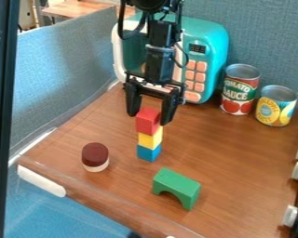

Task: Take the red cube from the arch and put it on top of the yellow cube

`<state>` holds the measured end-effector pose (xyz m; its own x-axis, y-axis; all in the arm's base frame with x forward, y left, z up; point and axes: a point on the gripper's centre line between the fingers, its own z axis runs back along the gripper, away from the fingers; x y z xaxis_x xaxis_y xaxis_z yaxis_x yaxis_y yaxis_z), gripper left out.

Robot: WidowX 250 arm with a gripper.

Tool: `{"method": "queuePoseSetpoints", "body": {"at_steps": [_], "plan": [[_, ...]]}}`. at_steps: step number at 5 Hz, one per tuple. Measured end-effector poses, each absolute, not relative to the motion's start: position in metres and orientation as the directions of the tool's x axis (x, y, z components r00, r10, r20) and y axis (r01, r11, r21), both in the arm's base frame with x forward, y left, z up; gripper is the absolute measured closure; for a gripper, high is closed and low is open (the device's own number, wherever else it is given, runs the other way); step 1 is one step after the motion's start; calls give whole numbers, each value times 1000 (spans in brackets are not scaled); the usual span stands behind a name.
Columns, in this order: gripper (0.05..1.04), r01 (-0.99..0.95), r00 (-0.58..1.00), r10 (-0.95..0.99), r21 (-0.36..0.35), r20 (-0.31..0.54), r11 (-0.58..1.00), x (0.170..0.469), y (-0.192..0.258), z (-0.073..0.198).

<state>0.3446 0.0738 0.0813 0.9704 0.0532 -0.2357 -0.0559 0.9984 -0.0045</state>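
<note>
Your black two-finger gripper (150,119), its fingers apart astride the solid red cube (147,122), atop the yellow cube (150,139) and blue cube (147,153), green arch (175,182) towards your wooden bench's (239,153) near edge, red-and-green-labelled metal can (240,90), yellow-and-blue-labelled metal can (276,106), by its far right corner.

Cubes (150,140) are standing stacked mid-frame, a round block (95,156) sitting left, an arch (176,184) before them, a microwave (208,46) behind, cans (240,88) upper right.
</note>
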Motion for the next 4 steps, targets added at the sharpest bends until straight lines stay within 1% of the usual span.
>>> {"method": "queuePoseSetpoints", "body": {"at_steps": [1,2,3,4], "plan": [[82,-43,971,41,-5,-237,999,347,70,88],[83,-32,981,33,8,-192,999,346,66,120],[83,-11,990,19,55,-140,998,335,62,154],[83,22,987,-11,68,-163,997,325,55,151]]}}
